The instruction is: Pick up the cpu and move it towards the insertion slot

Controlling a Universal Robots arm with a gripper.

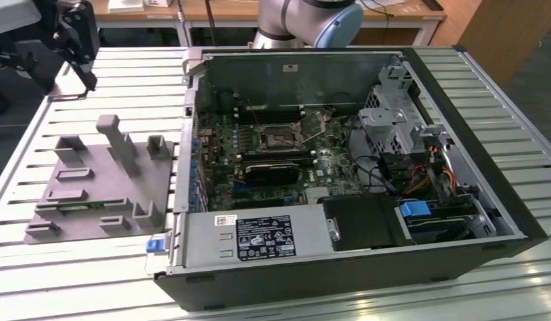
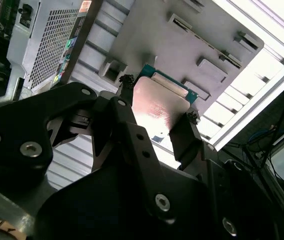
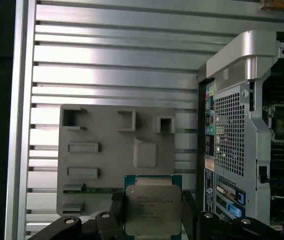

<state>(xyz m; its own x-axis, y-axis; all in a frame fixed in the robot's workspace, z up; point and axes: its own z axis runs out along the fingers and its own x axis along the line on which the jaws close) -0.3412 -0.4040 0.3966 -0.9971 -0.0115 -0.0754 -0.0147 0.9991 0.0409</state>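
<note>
as its two fingers press in on opposite edges, the end effector (image 3: 152,201) is pinching the cpu (image 3: 151,216), held flat with the metal lid facing the first wrist view. edge grip likely keeps the underside untouched and the chip level. second wrist view shows the same hold: end effector (image 2: 159,100), cpu (image 2: 158,114) spanning the gap, nothing else between the fingers. chip looks lifted clear, seen over one edge of the grey tray (image 3: 107,165), not seated in any recess. thin green strip (image 3: 89,189) lies on the tray, untouched. exterior view: end effector (image 1: 83,73) high at the exterior view's left, up above the slatted worktop (image 1: 43,281) and the tray. pc case (image 1: 347,274) lies on its side, open, so the board faces up. insertion slot (image 1: 280,138) sits mid-board, well apart from the chip. judged: pick done, transfer hardly begun.
</note>
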